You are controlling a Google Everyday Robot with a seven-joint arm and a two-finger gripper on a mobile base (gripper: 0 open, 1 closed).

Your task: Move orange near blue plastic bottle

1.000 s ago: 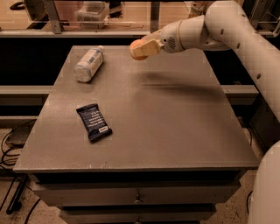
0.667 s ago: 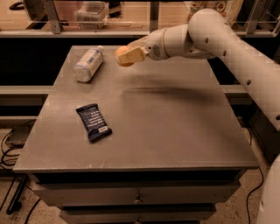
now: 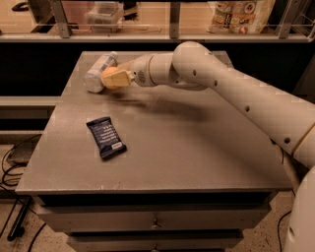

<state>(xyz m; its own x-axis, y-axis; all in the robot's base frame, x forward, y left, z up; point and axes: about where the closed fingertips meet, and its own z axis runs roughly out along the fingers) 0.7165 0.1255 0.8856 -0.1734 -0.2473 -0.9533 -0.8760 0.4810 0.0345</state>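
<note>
The orange is a small round fruit held in my gripper, whose fingers are opening. The gripper reaches in from the right on a long white arm and sits low over the far left part of the grey table. The blue plastic bottle lies on its side at the table's far left, pale label and white cap showing. The orange is right beside the bottle, just to its right. I cannot tell whether the orange rests on the table.
A flat dark blue snack wrapper lies on the table's left front part. Behind the table runs a shelf rail with a clear container and a snack bag. Cables lie on the floor at the left.
My gripper has carried the orange leftward and lower across the back of the table, from near the middle to right beside the bottle. The bottle and wrapper have not moved.
</note>
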